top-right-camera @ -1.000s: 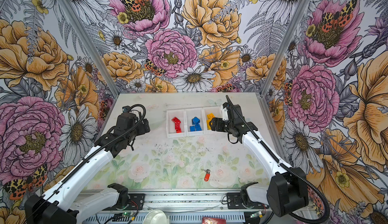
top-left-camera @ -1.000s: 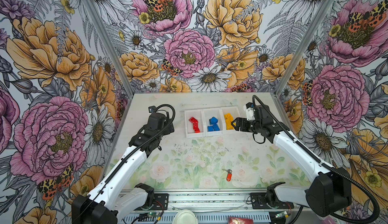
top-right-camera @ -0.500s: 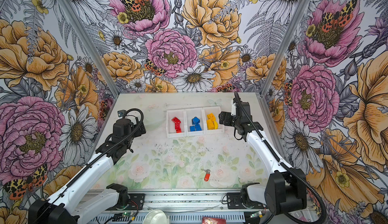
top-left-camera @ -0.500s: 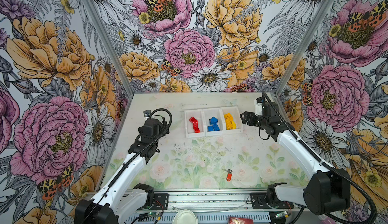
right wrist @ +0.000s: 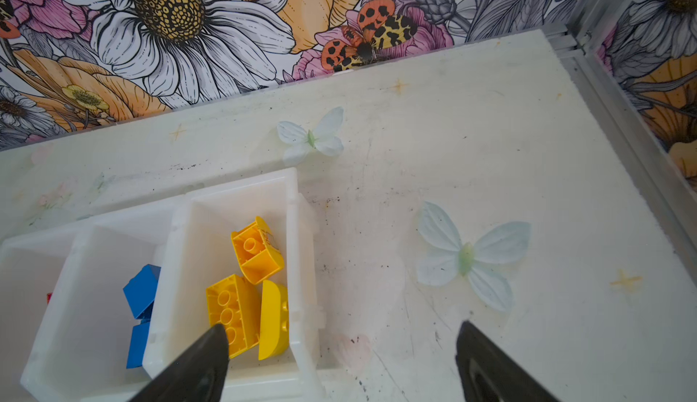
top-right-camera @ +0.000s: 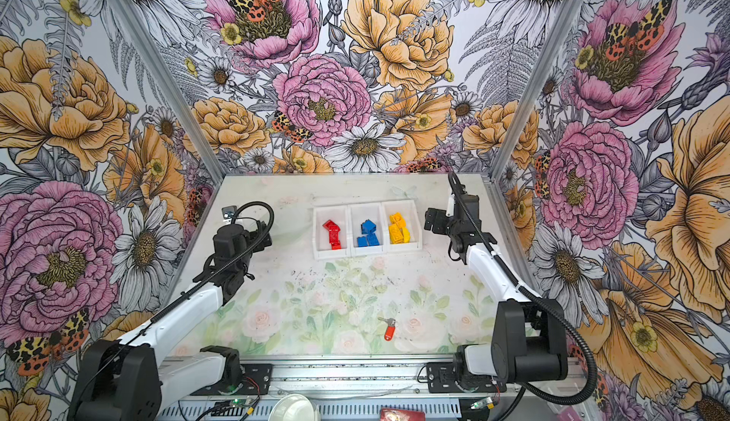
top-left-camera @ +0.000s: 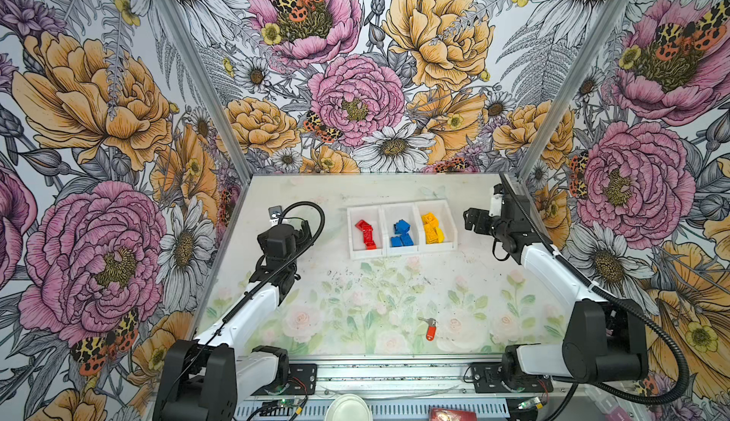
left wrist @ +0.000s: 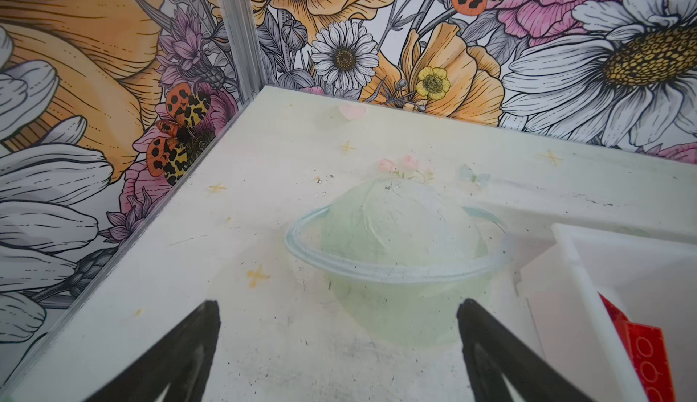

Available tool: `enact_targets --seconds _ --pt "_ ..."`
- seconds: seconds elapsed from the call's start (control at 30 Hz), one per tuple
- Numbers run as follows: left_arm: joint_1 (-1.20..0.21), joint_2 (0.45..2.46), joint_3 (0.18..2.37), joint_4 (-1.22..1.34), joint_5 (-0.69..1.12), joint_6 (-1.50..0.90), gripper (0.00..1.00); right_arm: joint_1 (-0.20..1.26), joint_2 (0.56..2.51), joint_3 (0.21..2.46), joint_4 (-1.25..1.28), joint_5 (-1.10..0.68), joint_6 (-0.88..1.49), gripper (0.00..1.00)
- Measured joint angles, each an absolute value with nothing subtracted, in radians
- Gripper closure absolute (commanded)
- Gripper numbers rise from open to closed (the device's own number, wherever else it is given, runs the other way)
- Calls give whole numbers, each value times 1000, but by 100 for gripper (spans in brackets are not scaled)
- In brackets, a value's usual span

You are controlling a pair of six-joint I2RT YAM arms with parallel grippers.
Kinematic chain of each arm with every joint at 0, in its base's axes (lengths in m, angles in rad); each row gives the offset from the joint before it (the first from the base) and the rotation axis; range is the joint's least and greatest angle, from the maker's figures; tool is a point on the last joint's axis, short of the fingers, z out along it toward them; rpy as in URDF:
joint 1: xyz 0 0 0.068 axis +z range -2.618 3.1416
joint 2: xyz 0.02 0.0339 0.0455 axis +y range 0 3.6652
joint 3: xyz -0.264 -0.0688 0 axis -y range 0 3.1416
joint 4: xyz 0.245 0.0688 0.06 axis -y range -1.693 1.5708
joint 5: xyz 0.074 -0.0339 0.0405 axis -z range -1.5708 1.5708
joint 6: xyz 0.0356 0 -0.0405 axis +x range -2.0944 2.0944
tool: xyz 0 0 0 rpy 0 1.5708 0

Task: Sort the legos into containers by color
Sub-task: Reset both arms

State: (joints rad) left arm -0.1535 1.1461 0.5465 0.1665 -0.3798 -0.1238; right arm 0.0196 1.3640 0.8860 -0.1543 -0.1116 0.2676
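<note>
Since no brick lies loose on the table (top-left-camera: 355,281), job: it looks done, I think.
Bins (top-left-camera: 403,252): three white ones in a row, just below the middle of both top views.
Red bricks (top-left-camera: 366,234): in the bin at the left of the frame.
Blue bricks (top-left-camera: 402,233): in the middle bin.
Yellow bricks (top-left-camera: 431,228): in the bin at the right of the frame; at the lower left of the right wrist view.
Left gripper (left wrist: 337,306): fingers spread wide, nothing between them. In the top views it hangs left of the bins, apart from them.
Right gripper (right wrist: 343,326): fingers spread wide too, holding nothing. It hangs right of the bins, near the yellow one.
Key tag (top-left-camera: 430,330): orange-red, alone at the lower middle of the frame. It is not a brick, so it likely needs no bin.
How bricks feel: likely light, hard and smooth, not easy to break.
Where to grab: two flat sides that face each other. The slanted or round faces look slippery.
What could go wrong: the bricks lie close together, so fingers may bump a neighbour or a bin wall.
</note>
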Motion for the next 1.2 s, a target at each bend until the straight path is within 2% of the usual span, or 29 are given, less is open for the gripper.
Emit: enact_targets --seconds 0.37,0.73,1.2 --pt "-115 1298 527 392 -352 -58 1 -36 1377 741 47 -96 251 4" --pt "-52 1332 494 538 -319 -13 1 -65 1439 604 266 -67 215 3" --pt "-28 1418 413 721 -298 -12 1 -98 1447 545 464 -48 162 3"
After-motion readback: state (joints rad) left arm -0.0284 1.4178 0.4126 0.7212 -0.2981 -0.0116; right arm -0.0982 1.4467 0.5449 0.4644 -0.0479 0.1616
